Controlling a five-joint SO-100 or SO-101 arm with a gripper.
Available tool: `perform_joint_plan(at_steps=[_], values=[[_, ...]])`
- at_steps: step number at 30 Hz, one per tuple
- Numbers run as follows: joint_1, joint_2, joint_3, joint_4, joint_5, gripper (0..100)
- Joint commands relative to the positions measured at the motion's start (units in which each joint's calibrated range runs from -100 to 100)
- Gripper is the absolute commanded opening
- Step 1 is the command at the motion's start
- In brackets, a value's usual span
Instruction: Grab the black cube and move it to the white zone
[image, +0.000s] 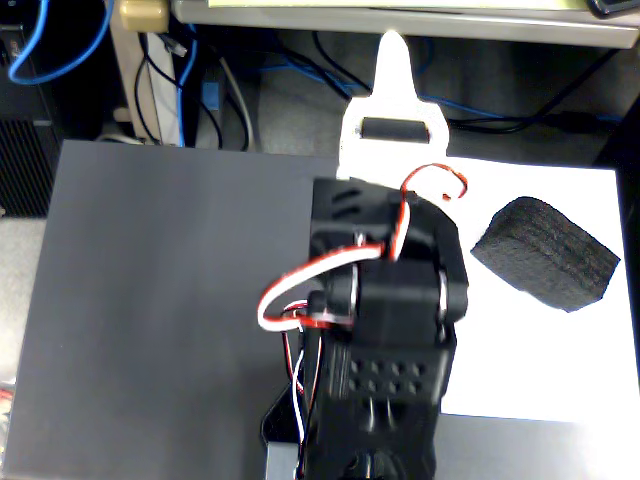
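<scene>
dark grey mat (160, 300), white zone (540, 350) on it, black cube (545, 252) on the sheet

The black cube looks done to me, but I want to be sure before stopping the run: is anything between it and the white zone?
Nothing visible stands between them: in the fixed view the black cube already lies on the white zone, fully inside its edges. The gripper points away toward the top edge, apart from the cube.

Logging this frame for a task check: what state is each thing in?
black cube: lying free on the paper, not gripped.
white zone: flat on the dark mat, holding the cube.
gripper: empty, pointing away past the mat's far edge; open or shut unclear.
dark mat: flat, bare at left.
</scene>
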Motion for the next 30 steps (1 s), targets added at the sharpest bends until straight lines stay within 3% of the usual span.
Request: perform_joint_plan(at_steps=[1, 5, 9, 13, 16, 21, 26, 28, 30], values=[[-0.12, 0.08, 8.74, -9.20, 0.13, 27], [-0.12, 0.08, 24.51, -18.04, 0.18, 27], [0.32, 0.16, 35.76, -18.38, 0.24, 27], [5.40, -0.01, 36.21, -18.55, -0.34, 26], [8.86, -0.01, 35.57, -19.92, -0.03, 10], [-0.78, -0.09, 35.67, -21.13, 0.03, 4], [-1.52, -0.09, 35.76, -22.75, -0.34, 1], [-1.52, -4.21, 36.48, -24.30, -0.29, 1], [-1.52, -14.87, 36.39, -18.64, 0.03, 1]])
